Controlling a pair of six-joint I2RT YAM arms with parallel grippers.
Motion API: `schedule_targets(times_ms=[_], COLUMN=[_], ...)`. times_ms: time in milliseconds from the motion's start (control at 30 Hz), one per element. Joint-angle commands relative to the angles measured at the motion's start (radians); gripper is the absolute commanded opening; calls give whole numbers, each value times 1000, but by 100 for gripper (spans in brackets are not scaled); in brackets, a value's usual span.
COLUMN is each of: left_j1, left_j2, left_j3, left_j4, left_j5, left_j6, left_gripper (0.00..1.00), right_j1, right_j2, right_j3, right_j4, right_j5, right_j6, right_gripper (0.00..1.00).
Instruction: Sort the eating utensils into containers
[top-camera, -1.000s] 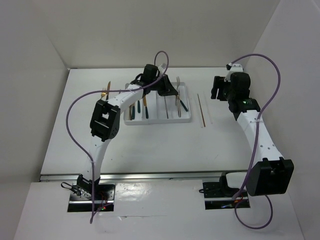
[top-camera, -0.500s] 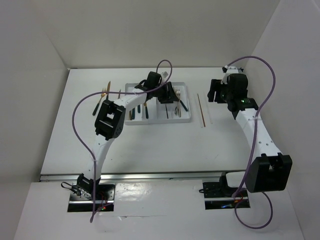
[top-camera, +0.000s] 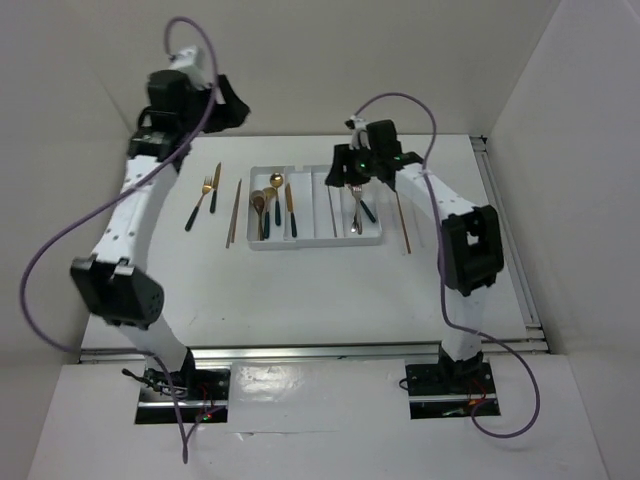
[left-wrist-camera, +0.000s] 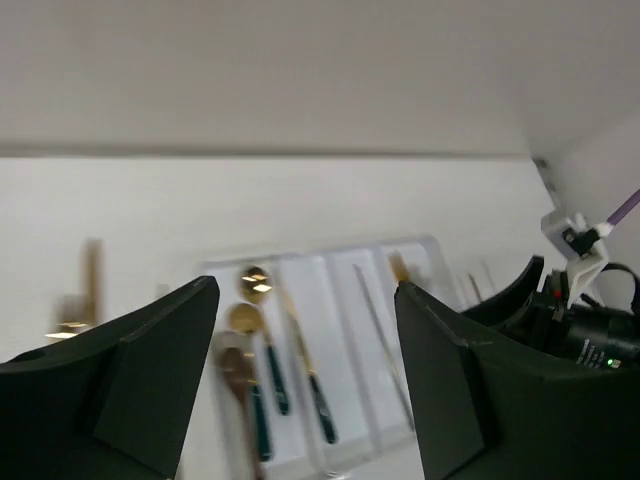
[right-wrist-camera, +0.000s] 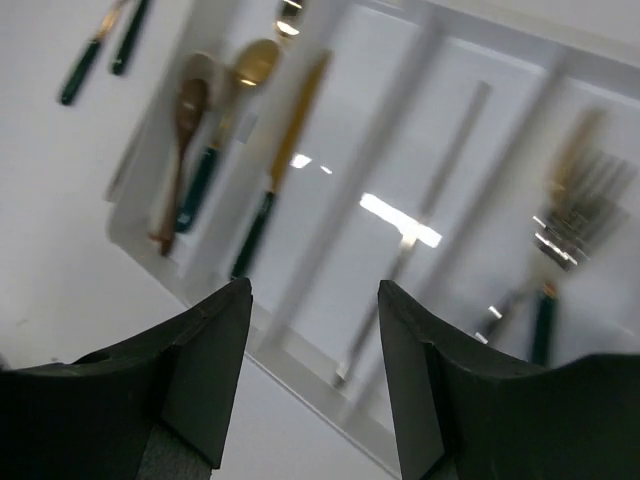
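White plastic tray part-filled; strays lie outside it

Tray mid-table: spoons, tray knife, single chopstick and forks, each kind in its own compartment. Right claw spread, empty, over tray. Left claw spread, empty, held high. Left of tray: left chopsticks, loose fork, loose knife. Just right of it: right chopsticks. Judged light, stiff, slick, lying flat. Pinch across the dark handle; chopsticks may roll

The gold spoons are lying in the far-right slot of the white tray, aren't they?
Not quite: the spoons lie in the far-left slot of the white tray; the far-right slot holds forks. The top external view shows it.
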Motion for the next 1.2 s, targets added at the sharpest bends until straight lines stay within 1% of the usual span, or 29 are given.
schedule_targets(times_ms=[0, 33, 67, 100, 133, 167, 233, 267, 300, 333, 367, 400, 433, 467, 500, 533, 567, 633, 700, 767, 800, 867, 900, 933, 967, 1000, 1033, 1067, 1167], left_j1=[85, 115, 157, 174, 187, 201, 233, 244, 266, 267, 267, 267, 267, 267, 242, 233, 233, 222, 222, 222, 222, 222, 222, 222, 231, 244, 244, 256, 268], left_j2=[-184, -220, -281, -303, -317, -317, -303, -294, -294, -283, -283, -283, -283, -257, -240, -220, -197, -118, -53, 40, 73, 175, 214, 250, 286, 318, 367, 381, 392], left_j3=[-102, -174, -206, -238, -284, -295, -309, -327, -341, -373, -392, -410, -423, -433, -434, -434, -434, -423, -385, -339, -323, -273, -218, -185, -156, -103, -84, -84, -71], left_j4=[-57, -57, -57, -57, -76, -104, -200, -251, -251, -251, -251, -213, -202, -202, -190, -190, -181, -181, -190, -190, -199, -216, -225, -239, -268, -286, -297, -297, -287], left_j5=[-185, -175, -175, -175, -188, -189, -189, -189, -172, -150, -133, -118, -109, -109, -109, -109, -109, -100, -89, -89, -89, -98, -98, -124, -136, -136, -150, -162, -172], left_j6=[131, 165, 183, 197, 210, 210, 210, 197, 197, 197, 197, 197, 197, 197, 197, 197, 188, 188, 199, 220, 240, 268, 297, 309, 318, 319, 328, 328, 337], left_gripper=[85, 83, 83, 83, 83, 83, 83, 82, 80, 80, 79, 79, 79, 79, 79, 79, 79, 79, 77, 76, 74, 65, 61, 56, 45, 40, 36, 34, 34], right_j1=[68, 105, 125, 144, 170, 180, 190, 190, 190, 156, 132, 106, 54, 29, 6, -35, -52, -77, -99, -123, -123, -123, -132, -146, -146, -160, -175, -175, -200], right_j2=[142, 179, 247, 276, 301, 324, 338, 338, 309, 284, 258, 194, 157, 120, 38, -1, -35, -125, -174, -233, -246, -283, -283, -297, -306, -306, -306, -316, -316], right_j3=[215, 308, 354, 394, 431, 489, 504, 482, 461, 430, 357, 317, 274, 189, 144, 96, 58, -50, -134, -177, -205, -226, -226, -236, -236, -245, -245, -245, -254], right_j4=[53, 53, 42, 33, 19, 4, -16, -16, -16, -16, -16, -16, -16, -16, -16, -16, -16, -16, -16, -5, -5, -5, -5, -5, -5, -5, -16, -16, -16], right_j5=[-124, -124, -115, -115, -106, -91, -37, -13, 35, 50, 51, 61, 90, 107, 129, 139, 159, 187, 198, 210, 210, 224, 224, 224, 224, 224, 224, 224, 215], right_j6=[116, 126, 126, 126, 126, 126, 126, 116, 101, 92, 92, 78, 67, 28, 9, -14, -60, -94, -115, -129, -138, -147, -157, -157, -157, -166, -166, -166, -166], right_gripper=[61, 60, 60, 60, 60, 60, 59, 59, 59, 59, 59, 59, 59, 59, 59, 59, 57, 57, 57, 57, 57, 57, 57, 57, 57, 57, 57, 57, 57])
